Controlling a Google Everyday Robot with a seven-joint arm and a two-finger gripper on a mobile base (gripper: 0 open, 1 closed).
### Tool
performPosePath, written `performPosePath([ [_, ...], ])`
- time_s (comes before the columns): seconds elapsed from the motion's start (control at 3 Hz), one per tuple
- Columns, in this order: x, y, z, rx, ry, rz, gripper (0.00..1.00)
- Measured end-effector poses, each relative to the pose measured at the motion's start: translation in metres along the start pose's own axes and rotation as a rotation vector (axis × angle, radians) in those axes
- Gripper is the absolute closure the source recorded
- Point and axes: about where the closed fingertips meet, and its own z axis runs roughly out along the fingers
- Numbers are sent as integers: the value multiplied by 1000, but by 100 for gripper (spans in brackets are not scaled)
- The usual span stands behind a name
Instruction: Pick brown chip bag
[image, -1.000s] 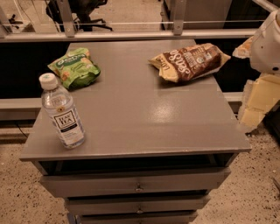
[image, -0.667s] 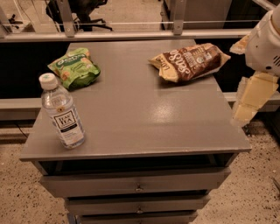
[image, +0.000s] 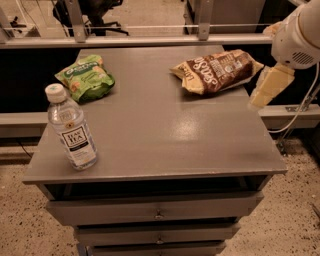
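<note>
The brown chip bag (image: 216, 71) lies on its side at the far right of the grey cabinet top (image: 165, 135). It is dark brown with tan ends and large white lettering. My gripper (image: 268, 88) hangs at the right edge of the view, just off the cabinet's right side. It sits close to the right of the bag's near end and does not touch it. It holds nothing that I can see. The white arm (image: 297, 35) rises above it.
A smaller green snack bag (image: 86, 77) lies at the far left. A clear water bottle (image: 71, 127) with a white cap stands near the front left edge. Drawers (image: 157, 212) are below the top. A rail (image: 150, 41) runs behind the cabinet.
My gripper has moved left and up in the picture, from beside the cabinet's right edge to close by the brown chip bag. The bags and the bottle have not moved.
</note>
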Motion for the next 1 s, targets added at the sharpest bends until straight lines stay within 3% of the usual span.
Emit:
performPosePath([
  [0.33, -2, -52, 33, 79, -74, 30, 0],
  [0.67, -11, -92, 74, 91, -142, 63, 0],
  [1.0, -23, -117, 115, 67, -185, 98, 0],
])
